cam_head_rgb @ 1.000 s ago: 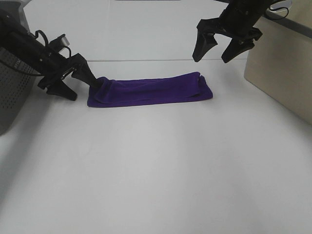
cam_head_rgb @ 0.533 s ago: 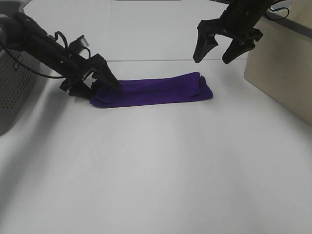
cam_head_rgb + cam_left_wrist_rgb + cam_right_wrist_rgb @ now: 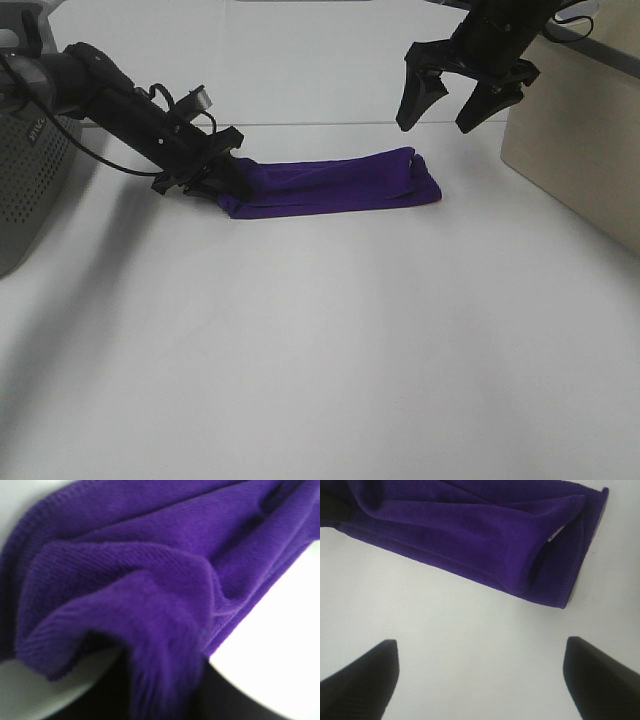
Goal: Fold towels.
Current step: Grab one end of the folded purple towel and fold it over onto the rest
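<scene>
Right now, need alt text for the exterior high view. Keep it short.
A purple towel folded into a long strip lies on a white table, with the left gripper closed on its left end. The right gripper hangs open above the towel's right end. A grey perforated basket stands at far left, a beige box at far right.

Left end effector [image 3: 228, 177] farther right, towel [image 3: 340, 186] end with it.

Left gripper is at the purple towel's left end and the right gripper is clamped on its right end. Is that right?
Not quite. The right gripper is open and hangs clear of the right end of the purple towel, touching nothing; the right wrist view shows this. The left gripper is at the left end, as you say.
</scene>
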Controlling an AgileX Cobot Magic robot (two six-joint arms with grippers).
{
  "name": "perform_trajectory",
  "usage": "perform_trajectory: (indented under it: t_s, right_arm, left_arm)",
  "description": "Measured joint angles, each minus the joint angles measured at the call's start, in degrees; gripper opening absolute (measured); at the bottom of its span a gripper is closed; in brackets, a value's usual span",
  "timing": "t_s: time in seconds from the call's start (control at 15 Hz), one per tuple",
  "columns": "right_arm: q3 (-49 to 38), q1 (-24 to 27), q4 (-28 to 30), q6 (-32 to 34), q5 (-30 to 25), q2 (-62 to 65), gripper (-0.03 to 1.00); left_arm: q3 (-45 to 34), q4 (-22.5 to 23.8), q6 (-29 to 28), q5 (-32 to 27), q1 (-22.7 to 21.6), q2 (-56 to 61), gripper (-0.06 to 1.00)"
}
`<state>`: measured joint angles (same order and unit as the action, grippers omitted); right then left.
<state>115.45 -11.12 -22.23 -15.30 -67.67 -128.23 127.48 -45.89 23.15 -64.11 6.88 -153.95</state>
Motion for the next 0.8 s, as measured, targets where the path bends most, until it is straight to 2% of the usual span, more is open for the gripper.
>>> perform_trajectory:
  t_s: [0.07, 0.13, 0.27, 0.4, 0.6, 0.8]
  right_arm:
    - [0.00, 0.00, 0.00, 0.00, -0.11, 0.00, 0.87]
    - [0.00, 0.00, 0.00, 0.00, -0.46, 0.00, 0.87]
    - [0.00, 0.00, 0.00, 0.00, -1.60, 0.00, 0.87]
    - [0.00, 0.00, 0.00, 0.00, -1.89, 0.23, 0.87]
    - [0.00, 0.00, 0.00, 0.00, -1.95, 1.03, 0.87]
    - [0.00, 0.00, 0.00, 0.00, -2.06, 2.69, 0.87]
  left_arm:
    - [0.92, 0.57, 0.23, 0.06, 0.00, -0.46, 0.08]
    - [2.29, 1.66, 0.23, -0.23, 0.00, -0.69, 0.03]
    - [11.17, 9.40, -0.63, -4.70, -0.29, -1.32, 0.02]
    - [17.25, 13.35, -3.50, -4.93, -0.92, -0.69, 0.02]
    - [20.23, 13.75, -2.46, -4.98, 0.40, 1.72, 0.02]
    - [20.45, 13.81, 0.74, -4.98, 6.42, 2.23, 0.02]
